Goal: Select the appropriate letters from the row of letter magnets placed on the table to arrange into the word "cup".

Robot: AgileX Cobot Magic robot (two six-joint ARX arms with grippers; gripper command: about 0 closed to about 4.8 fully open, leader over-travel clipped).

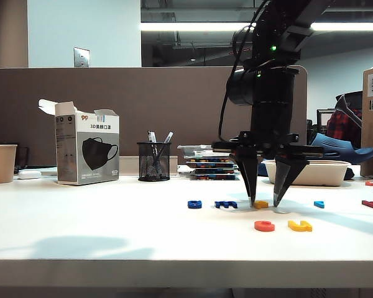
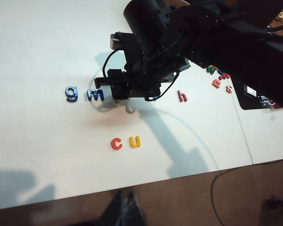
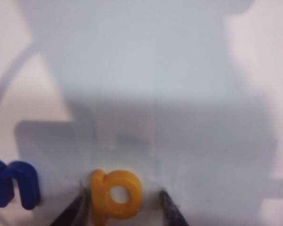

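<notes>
- Right pincer (image 1: 266,203) lowered to the white counter (image 1: 112,230), fingers pointing straight down, tips at the surface.
- Jaws spread, not clamped: in the right wrist view the two dark fingertips (image 3: 75,211) stand on either side of the yellow "p" (image 3: 115,194), a sliver of counter visible on each side of the letter.
- Exterior view: the "p" (image 1: 261,204) shows as a low yellow shape between the fingertips, just beside the left-hand fingertip; the far fingertip is a short gap away from it.
- Left wrist view: "p" almost wholly hidden under the right arm; only a speck of yellow shows at the pincer.
- Red "c" (image 1: 264,226) and yellow "u" (image 1: 299,226) lie side by side, nearer the front edge than the row. Left wrist view reads them clearly as "c" (image 2: 116,143) then "u" (image 2: 135,141), close together, not touching.
- Row behind: dark blue "g" (image 2: 71,93) and dark blue "m" (image 2: 95,95) legible only in the left wrist view; exterior view shows them as low blue shapes. The "m" (image 3: 14,184) appears partly, just beside the "p", in the right wrist view.
- Small light-blue letter (image 1: 319,203) visible in the exterior view, beyond the right pincer.
- Red "h" (image 2: 181,96) and a cluster of further letters visible in the left wrist view.
- Exterior view alone shows the mask box (image 1: 87,149), the mesh pen cup (image 1: 153,161) and a paper cup (image 1: 1,162) at the back of the counter.
- Left pincer: shut on nothing.
</notes>
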